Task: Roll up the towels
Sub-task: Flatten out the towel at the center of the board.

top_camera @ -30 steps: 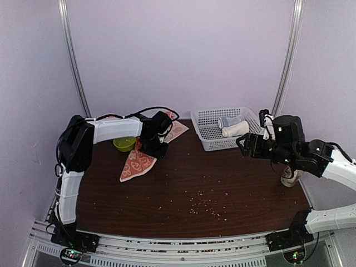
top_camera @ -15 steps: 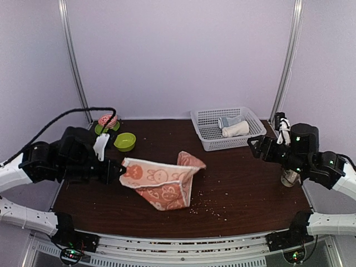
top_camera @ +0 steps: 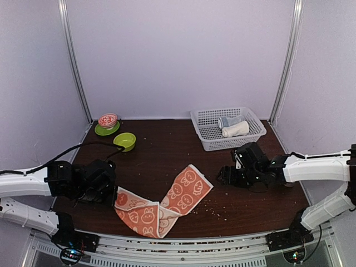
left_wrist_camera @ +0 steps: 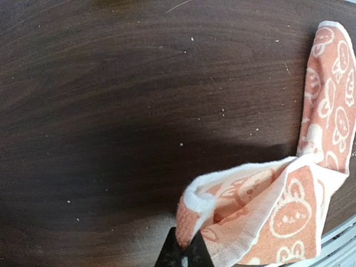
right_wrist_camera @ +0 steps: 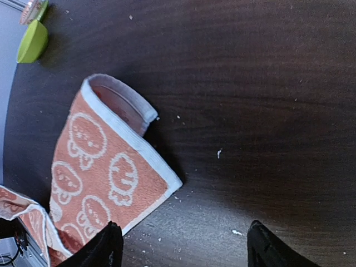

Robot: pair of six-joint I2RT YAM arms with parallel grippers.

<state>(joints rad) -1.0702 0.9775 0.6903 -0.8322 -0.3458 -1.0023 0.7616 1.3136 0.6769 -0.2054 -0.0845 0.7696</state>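
Since half a second ago the orange-red towel (top_camera: 179,196) has sagged from a tent into a low twisted strip, and the right gripper (right_wrist_camera: 186,245) has swung in beside it. Left gripper (left_wrist_camera: 183,255) clamped on a bunched corner, with cloth trailing off to its right, near the table (top_camera: 167,156) front edge. Right gripper spread wide and empty, the curled far corner just ahead-left of its fingers. Cream towel (top_camera: 235,129) lies rolled in the basket (top_camera: 219,146), well behind it. Risks: more left-hand pull drags cloth overboard; the twist gets rolled in; right fingers pinch a doubled layer.
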